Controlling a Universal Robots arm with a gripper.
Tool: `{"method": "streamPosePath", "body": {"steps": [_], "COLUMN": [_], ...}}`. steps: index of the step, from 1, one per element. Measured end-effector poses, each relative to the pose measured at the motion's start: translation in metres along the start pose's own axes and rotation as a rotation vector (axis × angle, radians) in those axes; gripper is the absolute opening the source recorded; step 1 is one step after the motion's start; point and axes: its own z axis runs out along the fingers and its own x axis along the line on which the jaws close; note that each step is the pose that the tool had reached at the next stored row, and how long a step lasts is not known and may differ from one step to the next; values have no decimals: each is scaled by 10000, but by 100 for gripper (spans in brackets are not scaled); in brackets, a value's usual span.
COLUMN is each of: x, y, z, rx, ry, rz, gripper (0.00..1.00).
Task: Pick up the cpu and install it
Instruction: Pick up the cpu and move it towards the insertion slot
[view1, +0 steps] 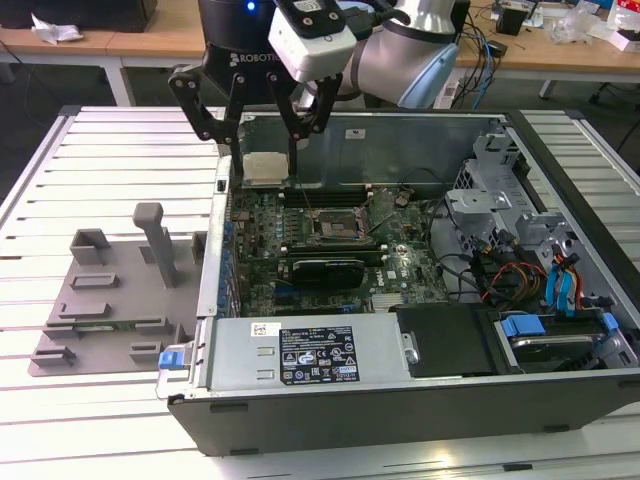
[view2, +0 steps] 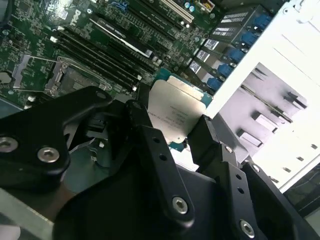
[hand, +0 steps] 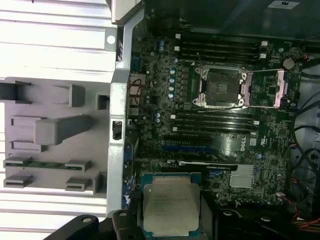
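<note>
Well, the pincer (view1: 263, 152) clasps the cpu (view1: 266, 170). It hangs over the motherboard (view1: 400, 265), apart from the open socket (view1: 335, 226).

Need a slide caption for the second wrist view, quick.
Pincer grips the cpu by opposite edges, above the motherboard.

You get even overhead light in the exterior view, no hard shadows. Second wrist view: case wall (view2: 280, 45) blows out white, cpu (view2: 175, 112) top w/ soft glare, black gripper fingers (view2: 155, 150) go near featureless. First wrist view: table slats (hand: 50, 30) overexposed, motherboard (hand: 165, 100) dim, bluish imo.
</note>
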Motion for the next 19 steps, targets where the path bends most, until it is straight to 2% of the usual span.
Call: {"method": "streamPosePath", "body": {"steps": [4, 8, 14, 15, 16, 17, 18, 19], "x": [-73, -178, -250, -256, -257, -257, -258, -265], "y": [-3, -5, 39, 50, 54, 54, 56, 62], "z": [3, 7, 52, 63, 66, 68, 77, 92], "rx": [12, 25, 0, -107, -419, -631, -803, -838], "ry": [0, 1, 6, 1, -16, -28, -37, -38], "rz": [-1, -1, 37, 50, 71, 90, 109, 121], "gripper": [55, 55, 55, 55, 55, 55, 55, 55]}}
